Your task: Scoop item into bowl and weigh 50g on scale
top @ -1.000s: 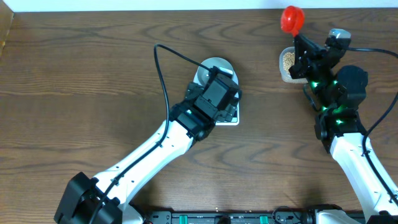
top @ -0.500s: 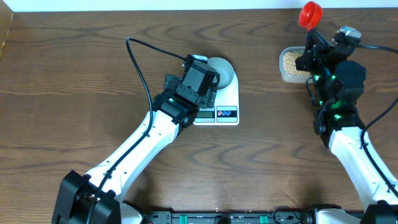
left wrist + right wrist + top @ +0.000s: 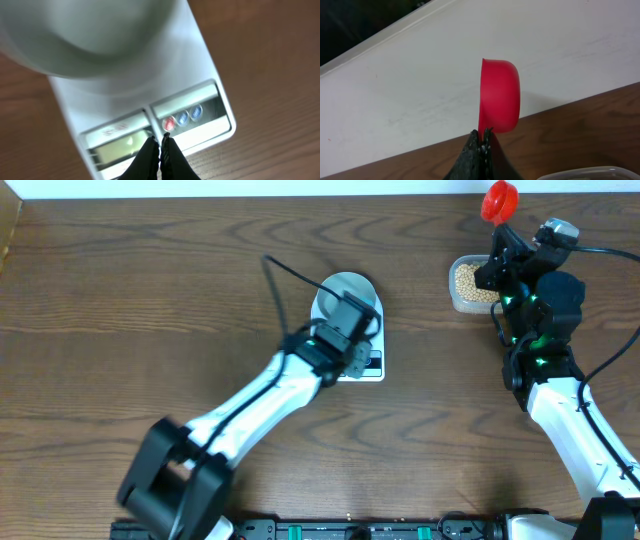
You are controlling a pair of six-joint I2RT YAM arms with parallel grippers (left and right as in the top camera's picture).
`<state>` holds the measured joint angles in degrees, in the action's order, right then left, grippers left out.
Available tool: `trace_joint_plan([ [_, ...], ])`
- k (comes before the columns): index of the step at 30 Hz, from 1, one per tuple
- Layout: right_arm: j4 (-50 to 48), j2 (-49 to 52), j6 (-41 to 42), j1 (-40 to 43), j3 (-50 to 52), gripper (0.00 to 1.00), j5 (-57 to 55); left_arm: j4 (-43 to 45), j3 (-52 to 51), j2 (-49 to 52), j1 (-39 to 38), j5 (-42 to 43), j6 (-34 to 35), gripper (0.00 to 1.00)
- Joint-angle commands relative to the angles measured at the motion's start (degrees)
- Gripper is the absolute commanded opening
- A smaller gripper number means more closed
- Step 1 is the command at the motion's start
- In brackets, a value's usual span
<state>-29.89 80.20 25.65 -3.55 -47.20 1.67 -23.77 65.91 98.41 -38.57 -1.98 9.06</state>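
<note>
Poising closed, empty left gripper (image 3: 160, 145) at buttons (image 3: 182, 117) of scale (image 3: 192, 60), bowl (image 3: 90, 30) sitting on top: risking missing the button, or shoving the scale. Clamping red scoop (image 3: 499, 95) in right gripper (image 3: 482, 134) near beans (image 3: 470, 278) in tub (image 3: 455, 288).

The left arm (image 3: 255, 398) is stretching diagonally from the lower left toward the centre of the overhead frame, with the left gripper (image 3: 160, 147) pointing down, its fingers pressed together. The right arm (image 3: 568, 428) is reaching up the right edge, with the right gripper (image 3: 482, 137) pinching a red scoop (image 3: 499, 95) at upper right.
</note>
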Motion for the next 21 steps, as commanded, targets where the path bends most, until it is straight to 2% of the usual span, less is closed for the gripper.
trace_joint_plan([
  [1,0.0,0.0,0.4,0.2,-1.7,0.01,-0.6,0.5,-1.1,5.0,-0.6,1.4,-2.6,0.07],
  [13,0.9,0.0,-2.2,0.2,-1.7,0.01,1.7,7.2,-1.1,8.5,-0.6,-0.8,-2.7,0.07],
  [21,1.1,0.0,-2.2,0.2,-1.7,0.01,1.8,7.6,-1.1,8.7,-0.6,-0.8,-2.6,0.07],
])
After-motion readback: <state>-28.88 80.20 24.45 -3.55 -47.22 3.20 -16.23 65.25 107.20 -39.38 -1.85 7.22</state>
